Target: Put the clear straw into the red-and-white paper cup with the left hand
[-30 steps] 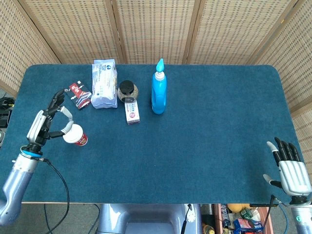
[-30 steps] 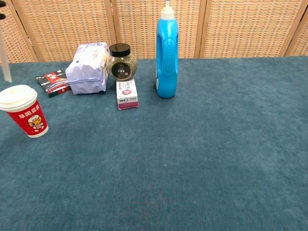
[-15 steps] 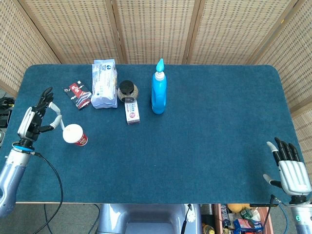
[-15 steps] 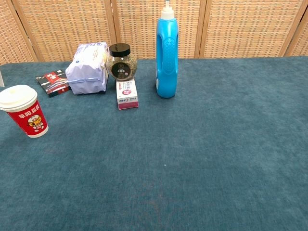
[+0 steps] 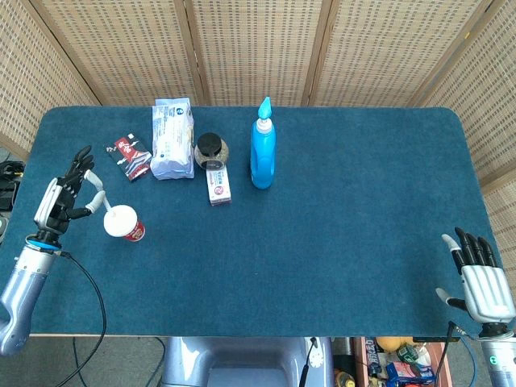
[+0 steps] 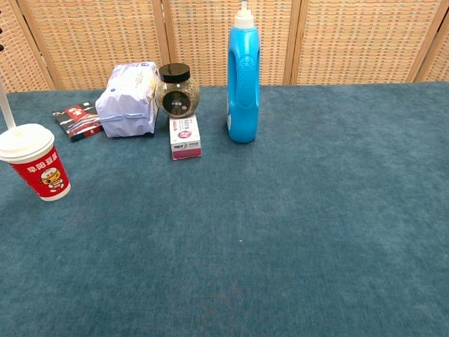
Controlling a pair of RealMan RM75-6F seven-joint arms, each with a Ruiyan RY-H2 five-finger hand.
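The red-and-white paper cup (image 5: 126,225) with a white lid stands near the table's left edge; in the chest view the cup (image 6: 35,165) is at the far left. My left hand (image 5: 63,196) is just left of it and pinches the clear straw (image 5: 97,197). The straw (image 6: 6,105) slants down towards the left rim of the lid. I cannot tell whether its tip touches the lid. My right hand (image 5: 482,280) hangs off the table's front right corner, fingers apart, holding nothing.
Behind the cup lie a red-black sachet (image 5: 131,156) and a pale wipes pack (image 5: 172,139). Further right are a black-lidded jar (image 5: 211,149), a small pink box (image 5: 218,187) and a tall blue bottle (image 5: 262,149). Woven screens stand behind the blue table (image 5: 363,210).
My left hand swung left away from the cup with the straw, then came back a little to the right. The straw is again at the chest view's left edge. The right hand stayed still.
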